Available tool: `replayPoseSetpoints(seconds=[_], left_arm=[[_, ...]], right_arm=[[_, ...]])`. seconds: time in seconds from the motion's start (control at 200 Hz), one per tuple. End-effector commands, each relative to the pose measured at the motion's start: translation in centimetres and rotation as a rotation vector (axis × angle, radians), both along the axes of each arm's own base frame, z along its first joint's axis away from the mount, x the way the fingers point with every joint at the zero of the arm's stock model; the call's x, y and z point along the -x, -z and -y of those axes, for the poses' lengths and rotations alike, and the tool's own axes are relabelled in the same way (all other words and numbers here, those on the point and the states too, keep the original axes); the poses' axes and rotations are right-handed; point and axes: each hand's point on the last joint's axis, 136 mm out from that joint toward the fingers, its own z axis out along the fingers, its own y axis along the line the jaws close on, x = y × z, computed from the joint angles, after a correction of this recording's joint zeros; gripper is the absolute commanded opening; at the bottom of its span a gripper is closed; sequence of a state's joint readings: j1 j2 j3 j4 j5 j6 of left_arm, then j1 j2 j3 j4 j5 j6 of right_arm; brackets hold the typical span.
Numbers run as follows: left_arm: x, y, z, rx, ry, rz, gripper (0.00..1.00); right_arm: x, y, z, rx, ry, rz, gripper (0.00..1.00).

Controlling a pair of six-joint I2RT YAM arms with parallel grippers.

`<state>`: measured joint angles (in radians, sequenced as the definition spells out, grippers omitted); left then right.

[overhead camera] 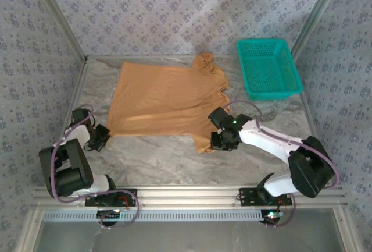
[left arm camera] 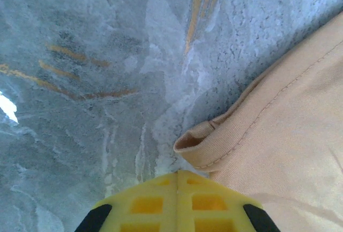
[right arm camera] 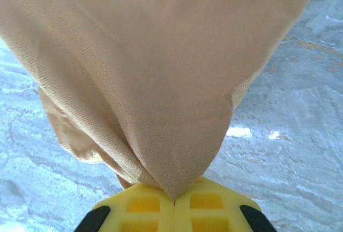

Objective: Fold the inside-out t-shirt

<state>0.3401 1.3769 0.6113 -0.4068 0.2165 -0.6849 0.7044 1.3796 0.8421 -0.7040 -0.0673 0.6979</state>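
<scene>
The inside-out t-shirt (overhead camera: 165, 98) is plain tan cloth, spread flat on the marble table (overhead camera: 168, 162), collar toward the back right. My left gripper (overhead camera: 103, 138) sits at the shirt's near left corner. In the left wrist view its yellow fingers (left arm camera: 155, 202) are shut flush, and the folded hem corner (left arm camera: 195, 146) lies just past the tips with no cloth showing between them. My right gripper (overhead camera: 220, 141) is at the near right sleeve. It is shut on a pinch of the t-shirt (right arm camera: 150, 71), which rises in a peak from its tips (right arm camera: 174, 197).
A teal mesh basket (overhead camera: 268, 68) stands at the back right, beyond the shirt. Patterned walls and metal frame posts enclose the table on three sides. Bare marble runs along the near edge between the two arm bases.
</scene>
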Motion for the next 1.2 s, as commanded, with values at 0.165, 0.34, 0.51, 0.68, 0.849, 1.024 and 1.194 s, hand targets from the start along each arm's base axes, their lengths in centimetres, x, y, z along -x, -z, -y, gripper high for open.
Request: replayPoseSetpoints(seconds=[0.165,0.34,0.51,0.68,0.849,1.024,1.194], left_arm=[[-2.2,-3.6,0.5,-0.027,0.038,0.174,0.63],[-2.3,-3.4,-0.6,-0.070,0.023,0.136,0.61],[-3.2,-2.6,-1.1,-0.074,0.008,0.126,0.56],[-3.9,-0.5,-1.0,-0.041,0.011,0.095,0.54],[-4.7,0.7,-0.9,-0.018,0.025,0.070,0.14],[-4.0,-0.5,-0.8,-0.027,0.029,0.069,0.00],[-2.0,-4.0,0.5,-0.025,0.043,0.112,0.00]], right_arm=[[0.4,-0.6,-0.1,-0.022,-0.024,-0.008,0.00],[0.1,-0.8,-0.5,-0.028,-0.038,-0.004,0.00],[0.5,-0.9,-0.3,-0.029,-0.054,-0.033,0.00],[0.4,-1.0,-0.1,-0.039,-0.044,-0.035,0.00],[0.9,-0.9,0.4,-0.042,-0.038,-0.037,0.00],[2.4,-1.4,2.5,-0.017,-0.016,-0.043,0.00],[5.0,-2.6,4.7,-0.022,0.009,-0.044,0.00]])
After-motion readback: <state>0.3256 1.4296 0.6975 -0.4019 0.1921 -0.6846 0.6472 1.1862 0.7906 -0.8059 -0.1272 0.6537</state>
